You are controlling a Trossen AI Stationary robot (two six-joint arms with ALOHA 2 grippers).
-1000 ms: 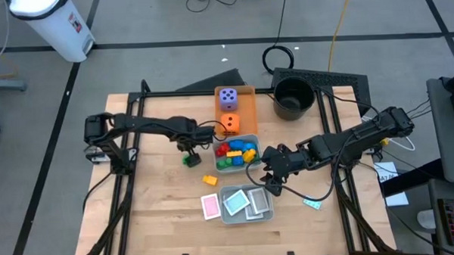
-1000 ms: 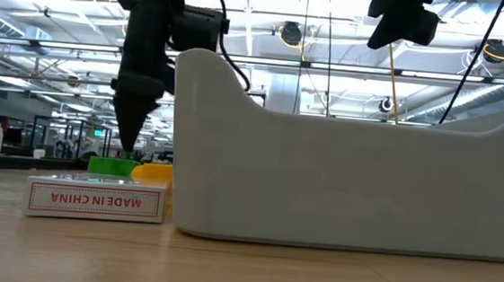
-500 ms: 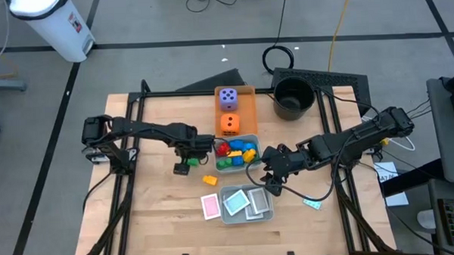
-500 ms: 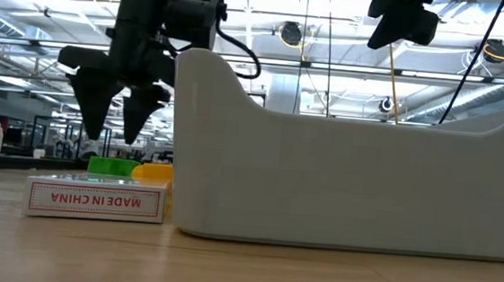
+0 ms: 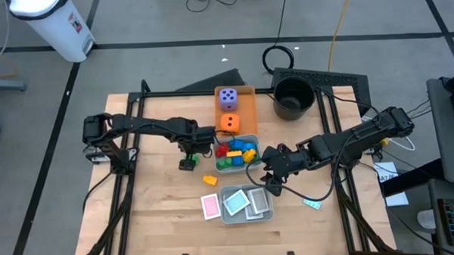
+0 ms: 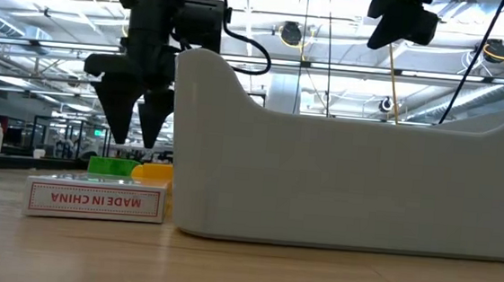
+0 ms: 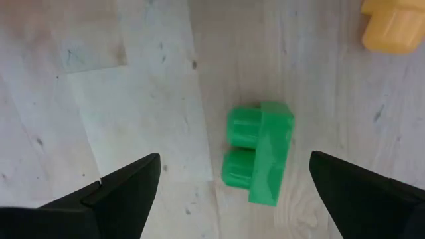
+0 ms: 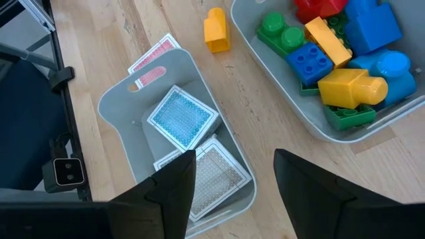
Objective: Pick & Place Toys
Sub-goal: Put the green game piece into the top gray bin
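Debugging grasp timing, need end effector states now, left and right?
Left end effector: open, empty, above the green brick.
Right end effector: open, empty, over the card tray.

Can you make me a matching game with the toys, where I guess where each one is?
Things:
1. purple die
2. green brick
3. teal card
4. pink card

Places:
A. inside the grey card tray
B. on the bare table, below the open left gripper
C. on the flat orange tray
D. on the table, just outside the card tray

Pairs: 1-C, 2-B, 3-A, 4-D
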